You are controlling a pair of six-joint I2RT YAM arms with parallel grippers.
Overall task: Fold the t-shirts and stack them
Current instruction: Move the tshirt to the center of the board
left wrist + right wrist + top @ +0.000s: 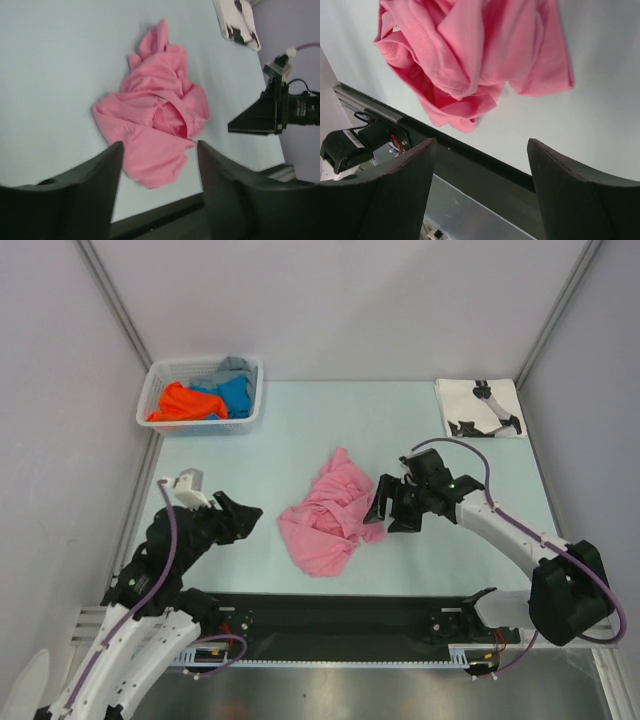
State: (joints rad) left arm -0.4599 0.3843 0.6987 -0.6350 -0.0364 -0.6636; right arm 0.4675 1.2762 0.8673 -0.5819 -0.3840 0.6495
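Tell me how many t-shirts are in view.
5: pink shirt crumpled mid-table; orange shirt, blue shirt and grey shirt in the basket, far left; white printed shirt folded, far right. The basket may hide more.

Both arms rise from a black base rail (340, 625). The left arm (130, 640) has white shell links just above the rail's left end. Beyond them come black joint housings, a purple cable (170, 530) along its length, and a small white camera block (188, 483) farthest from the rail. Thin red wires (232, 633) show at the rail's left end. The right arm (500, 530) has a white link and a bulky black joint housing (570, 590) above the rail's right end, with a second purple cable (470, 450) looping over it. The left gripper (250, 515) (157, 150) and right gripper (390, 515) (482, 145) are matte black, with broad wedge-shaped fingers (570, 190).
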